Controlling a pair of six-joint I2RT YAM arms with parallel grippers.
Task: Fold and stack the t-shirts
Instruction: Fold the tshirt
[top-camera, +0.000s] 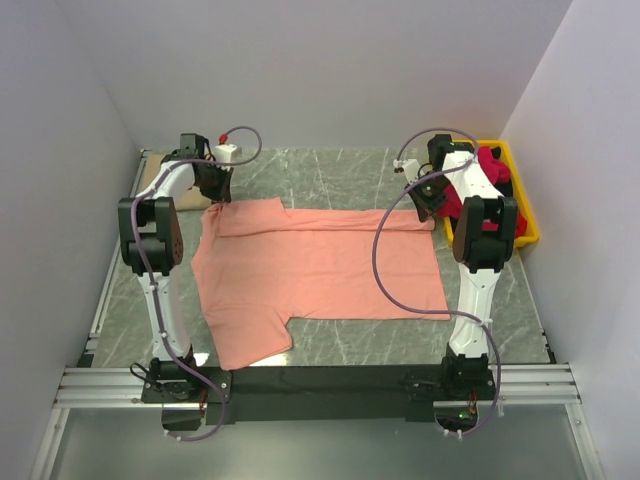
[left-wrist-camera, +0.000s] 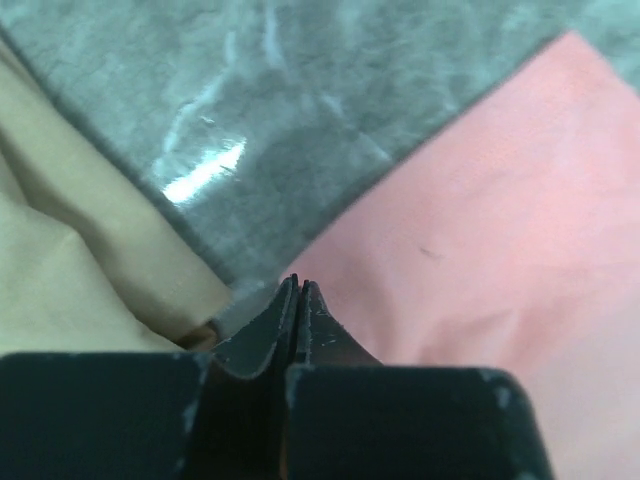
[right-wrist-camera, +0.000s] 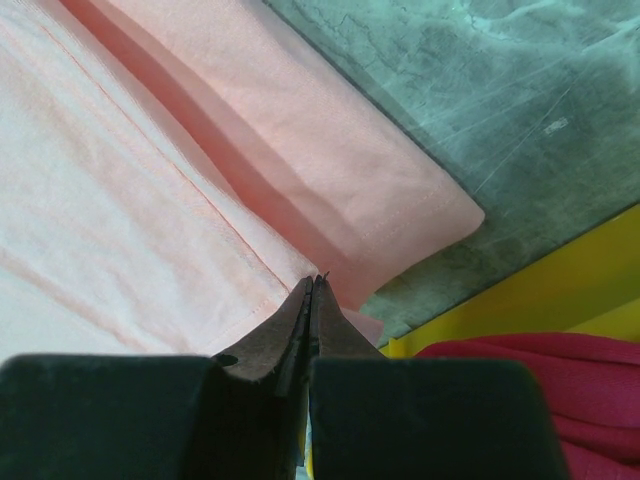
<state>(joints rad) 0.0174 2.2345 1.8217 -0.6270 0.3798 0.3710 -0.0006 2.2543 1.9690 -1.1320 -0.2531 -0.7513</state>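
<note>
Now the salmon-pink t-shirt (top-camera: 320, 275) lies spread on the table (top-camera: 350, 170), its far edge folded over. At its far corners, the left gripper (left-wrist-camera: 298, 285) and right gripper (right-wrist-camera: 316, 282) have their fingers pressed together; whether they pinch cloth, I cannot tell.

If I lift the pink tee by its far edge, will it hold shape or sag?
Probably floppy: the pink tee lies flat with soft creases, and its far edge doubles over. It would likely sag between lift points. It looks thin, so it is probably light, and it may drag on the table.
</note>
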